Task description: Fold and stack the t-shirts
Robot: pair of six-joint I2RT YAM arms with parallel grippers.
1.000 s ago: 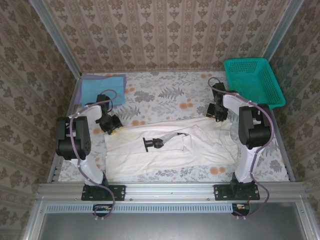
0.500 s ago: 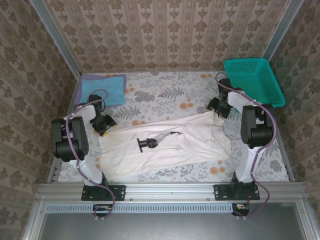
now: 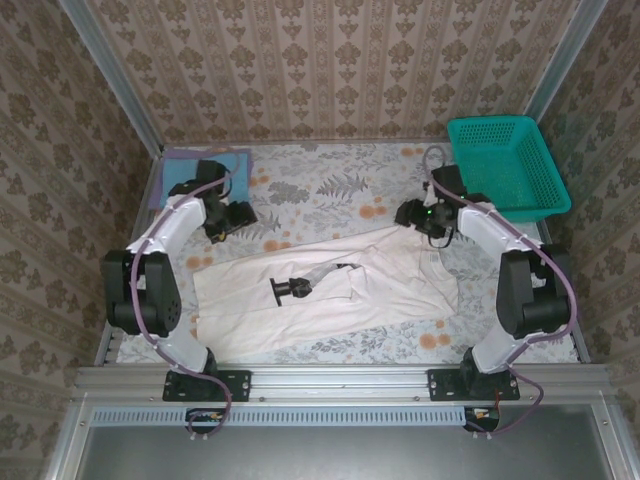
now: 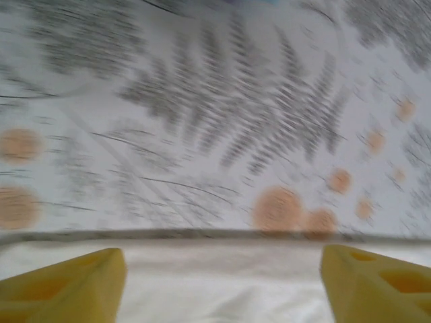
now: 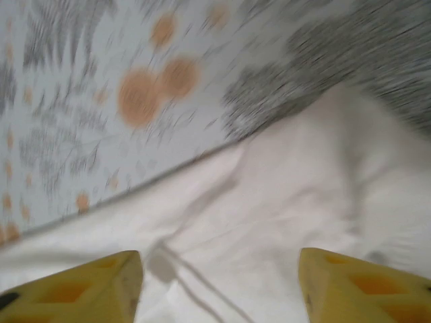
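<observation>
Spread flat across the middle of the floral-patterned tablecloth (image 3: 330, 190): an off-white cotton t-shirt (image 3: 390, 290), long axis running left to right, the right end angled a little farther from the arm bases than the left. Marked left of centre with a small black chest print (image 3: 288, 290); creased and partly doubled over near the middle, so hard to say which end is collar and which is hem. Lying at the far left corner, a plain light blue folded t-shirt (image 3: 178, 185), well apart from the off-white one and partly covered by the left arm. Standing at the far right corner, a teal plastic mesh basket (image 3: 505, 165). Poised by the far left edge of the off-white shirt, the left gripper (image 3: 238, 218), seen from its wrist (image 4: 219, 286) with yellow fingertips (image 4: 64, 282) spread wide above the cloth's edge (image 4: 222, 262), fern and orange-dot pattern beyond. Poised over the far right part of the same shirt, the right gripper (image 3: 408, 214), shown by its own camera (image 5: 219, 282) with yellow fingertips (image 5: 350, 282) likewise set wide above rumpled white fabric (image 5: 283, 182). Blurred in both wrist views, but neither is touching the cloth.
</observation>
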